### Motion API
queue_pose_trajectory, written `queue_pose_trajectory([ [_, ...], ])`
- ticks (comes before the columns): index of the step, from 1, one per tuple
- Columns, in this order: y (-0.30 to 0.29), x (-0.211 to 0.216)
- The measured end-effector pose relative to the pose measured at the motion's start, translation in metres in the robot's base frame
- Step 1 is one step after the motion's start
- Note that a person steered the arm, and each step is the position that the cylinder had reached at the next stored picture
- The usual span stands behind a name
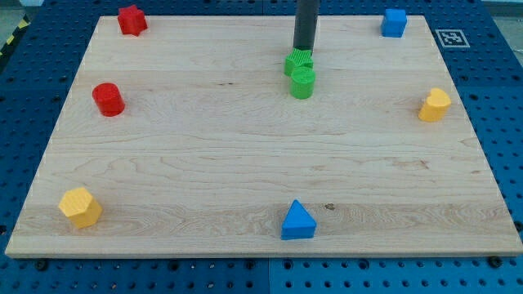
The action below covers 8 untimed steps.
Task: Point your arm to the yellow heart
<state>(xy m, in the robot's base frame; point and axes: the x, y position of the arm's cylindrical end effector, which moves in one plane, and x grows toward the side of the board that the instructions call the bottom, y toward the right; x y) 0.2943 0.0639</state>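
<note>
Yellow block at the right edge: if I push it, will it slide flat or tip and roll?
The yellow block looks squat and flat-bottomed, so it will probably slide, not tip. Its rounded sides suggest it may twist off a glancing push. My tip is far away, by the green blocks.

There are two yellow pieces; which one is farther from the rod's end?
The yellow block at the view's bottom left. My tip sits by the green blocks up top, closer to the yellow block at the right edge.
</note>
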Motion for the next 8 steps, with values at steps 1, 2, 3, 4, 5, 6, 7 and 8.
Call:
queue_pose_trajectory([
  [1, 0.002, -0.002],
  [2, 0.048, -0.004],
  [3, 0.069, -0.004],
  [4, 0.072, -0.004],
  [5, 0.085, -0.003],
  [6, 0.085, -0.003],
  [7, 0.089, -0.001],
  [8, 0.109, 0.009],
])
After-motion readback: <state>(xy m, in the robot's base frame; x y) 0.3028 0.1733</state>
